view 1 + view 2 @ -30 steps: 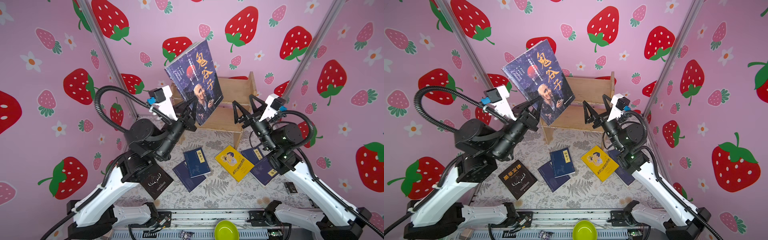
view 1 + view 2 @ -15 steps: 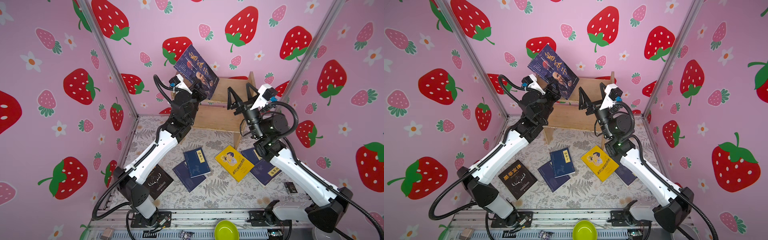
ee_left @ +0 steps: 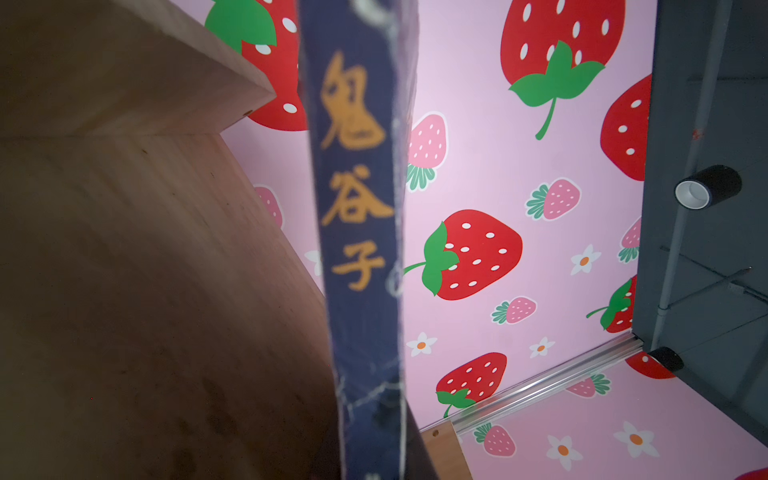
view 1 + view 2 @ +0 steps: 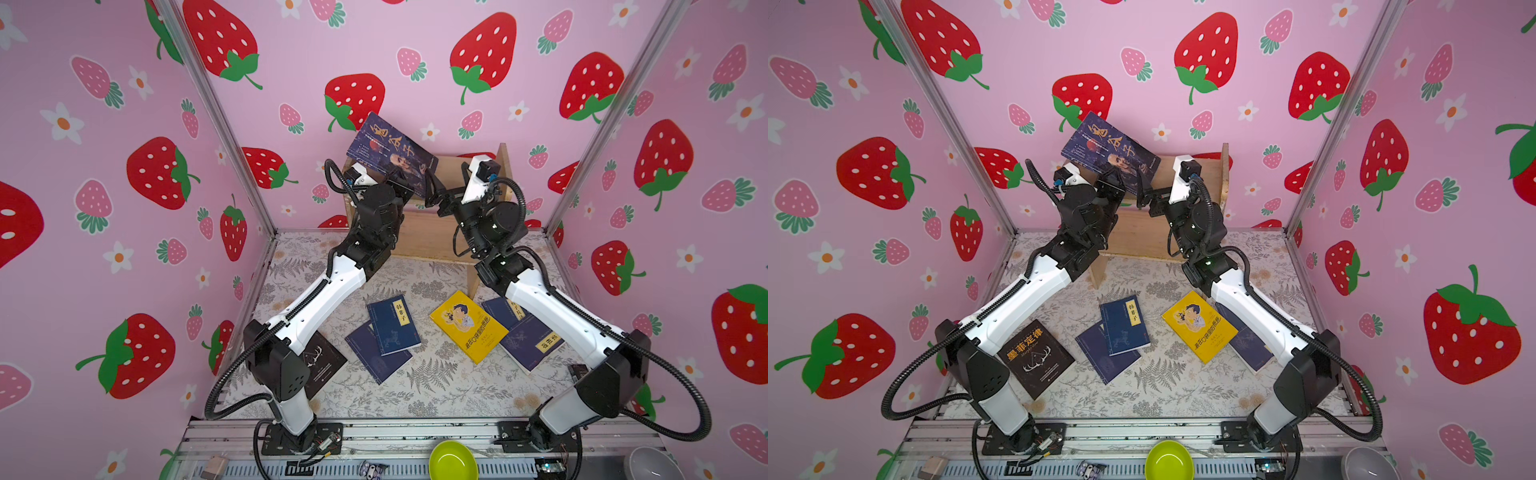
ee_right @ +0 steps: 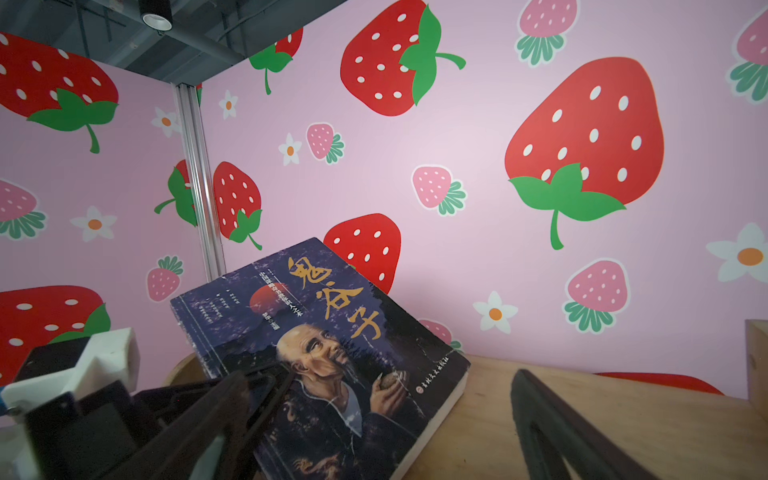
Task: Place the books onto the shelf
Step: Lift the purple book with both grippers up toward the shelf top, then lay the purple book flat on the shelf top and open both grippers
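Nearest the camera, on the fern-print table (image 4: pixel 436 386), six books lie flat. The black antler book (image 4: pixel 1036 357) is at 7 o'clock and two overlapping navy books (image 4: pixel 392 324) are near the middle. The yellow cartoon book (image 4: pixel 467 326) lies toward 4 o'clock, with two more navy books (image 4: pixel 530 343) partly under the right arm.

Farther back, at 12 o'clock, stands the wooden shelf (image 4: pixel 428 237). Above its upper tier the left pincer (image 4: pixel 405 185) is clamped narrow on the spine edge of the purple portrait book (image 4: pixel 390 151). That book is tilted, its top leaning toward 10 o'clock, out past the shelf's 9 o'clock end. Whether its lower edge touches the board I cannot tell. Just beside it, at 3 o'clock, the right pincer (image 4: pixel 430 193) is spread wide and holds nothing.

The spine-edge grip looks the weak point, since it gives little hold against twisting and the book could pivot in the jaws. Released at this lean, it would likely drop flat or tip over the shelf's end. The right pincer is close enough to knock the book if it moves in carelessly.
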Tool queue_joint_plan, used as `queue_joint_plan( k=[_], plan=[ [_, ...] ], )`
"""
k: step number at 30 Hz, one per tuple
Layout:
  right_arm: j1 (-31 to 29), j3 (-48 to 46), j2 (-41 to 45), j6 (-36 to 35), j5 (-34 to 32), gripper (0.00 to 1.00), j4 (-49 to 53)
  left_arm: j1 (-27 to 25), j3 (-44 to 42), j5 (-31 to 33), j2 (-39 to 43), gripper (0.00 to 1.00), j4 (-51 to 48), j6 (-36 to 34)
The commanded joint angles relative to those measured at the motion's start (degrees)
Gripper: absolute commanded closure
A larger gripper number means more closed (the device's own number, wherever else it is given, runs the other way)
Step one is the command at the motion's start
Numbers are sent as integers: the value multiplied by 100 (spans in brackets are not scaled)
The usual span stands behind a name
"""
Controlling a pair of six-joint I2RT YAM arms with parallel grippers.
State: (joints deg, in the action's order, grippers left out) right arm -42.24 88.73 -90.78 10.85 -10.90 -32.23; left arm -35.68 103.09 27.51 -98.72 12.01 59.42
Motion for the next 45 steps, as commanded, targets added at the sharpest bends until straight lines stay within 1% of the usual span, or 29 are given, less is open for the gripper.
queue_joint_plan(
  k=[1,4,7,9,13,14,15,17,20,21,25,28,31,34,36,38,40,45],
  plan=[
    [-21,345,-92,82,-144,0,317,-42,-54,290,395,96,254,165],
    [-20,527,-245,169,-242,0,563,-42,-148,308,473,76,61,244],
    [-25,551,-324,191,-377,0,596,-35,-280,294,549,63,-14,359],
    [-34,556,-383,232,-465,0,590,-35,-277,273,551,56,-144,405],
    [-56,616,-526,234,-475,0,641,-36,-293,162,550,45,-281,492],
    [-52,653,-569,233,-488,0,692,-44,-309,138,584,40,-308,452],
    [-51,684,-598,238,-500,0,745,-53,-323,149,615,33,-361,395],
    [-56,687,-633,251,-508,0,771,-68,-341,176,716,23,-543,254],
    [-51,690,-658,302,-520,0,788,-44,-444,334,948,4,-880,-4],
    [-56,690,-672,303,-504,0,793,-27,-471,397,1026,1,-1014,-94],
    [-48,725,-659,214,-484,0,856,209,-725,535,1625,1,-1652,-692],
    [-56,716,-551,10,-445,0,914,509,-983,471,2229,1,-2028,-1537],
    [-56,710,-385,-450,-213,0,1015,929,-1269,-163,2817,1,-2132,-2729],
    [-54,592,-184,-864,28,0,1018,1371,-1340,-1264,3154,1,-2450,-3818],
    [-49,418,8,-1117,196,0,949,1522,-1328,-1928,3228,1,-2748,-4476],
    [-56,207,228,-1314,332,0,854,1553,-1507,-2283,3294,1,-2761,-5003],
    [-51,44,406,-1419,383,0,802,1602,-1732,-2536,3328,1,-2508,-5281],
    [-51,-378,929,-1528,361,0,1017,1794,-1668,-3056,3036,1,-2709,-5311]
  ],
)
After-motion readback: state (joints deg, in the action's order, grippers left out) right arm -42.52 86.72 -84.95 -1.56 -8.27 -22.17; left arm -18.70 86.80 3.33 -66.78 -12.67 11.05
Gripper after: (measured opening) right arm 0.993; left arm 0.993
